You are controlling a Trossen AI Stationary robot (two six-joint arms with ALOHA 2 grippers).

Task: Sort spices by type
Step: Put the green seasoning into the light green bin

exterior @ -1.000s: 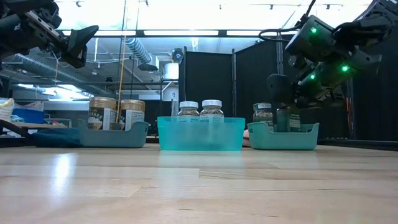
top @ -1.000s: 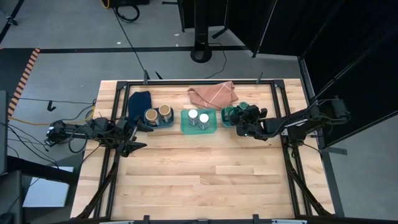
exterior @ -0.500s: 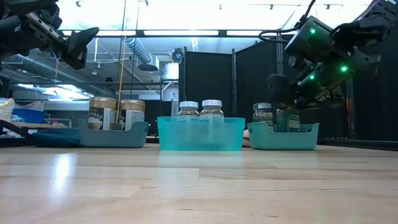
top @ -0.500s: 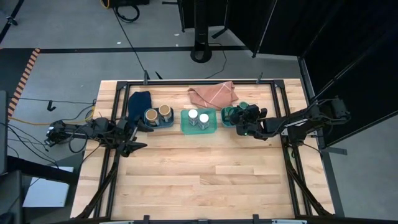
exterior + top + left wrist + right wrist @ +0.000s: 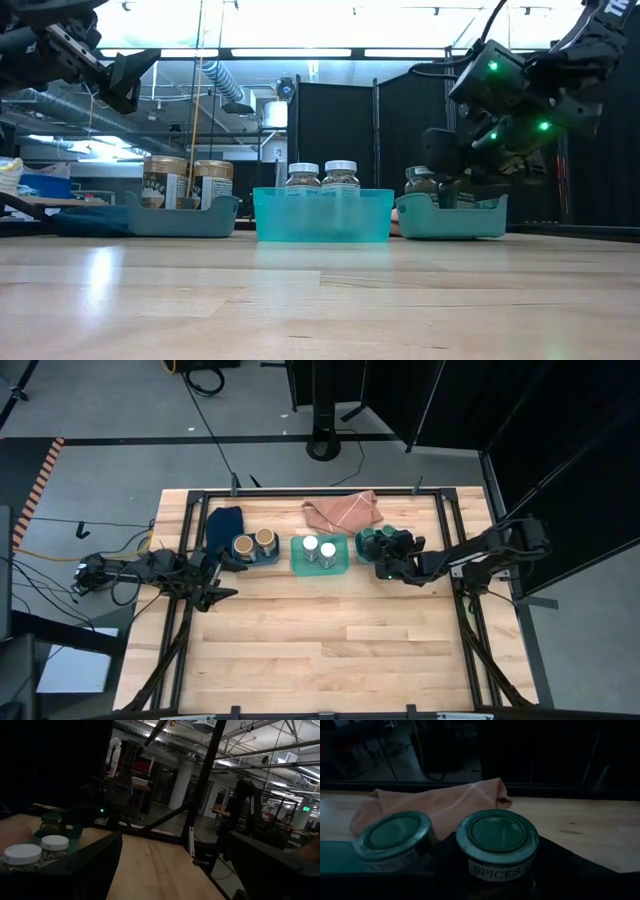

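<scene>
Right pincer (image 5: 383, 552) at teal plastic tray (image 5: 450, 217), half open over green-lidded glass spice jar (image 5: 497, 844); risk: bumping neighbouring green-lidded jar (image 5: 395, 840); left pincer (image 5: 222, 580) open, idle.

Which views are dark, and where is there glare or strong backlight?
Both wrist views are dark: the right wrist view barely lights the green-lidded jars; the left wrist view shows its fingers as black shapes. The low view has bright ceiling backlight and a glare patch on the table.

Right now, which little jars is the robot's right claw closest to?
The two green-lidded jars in the right-hand teal tray; the right gripper hangs over them. The white-lidded and tan-lidded pairs sit farther left.
</scene>
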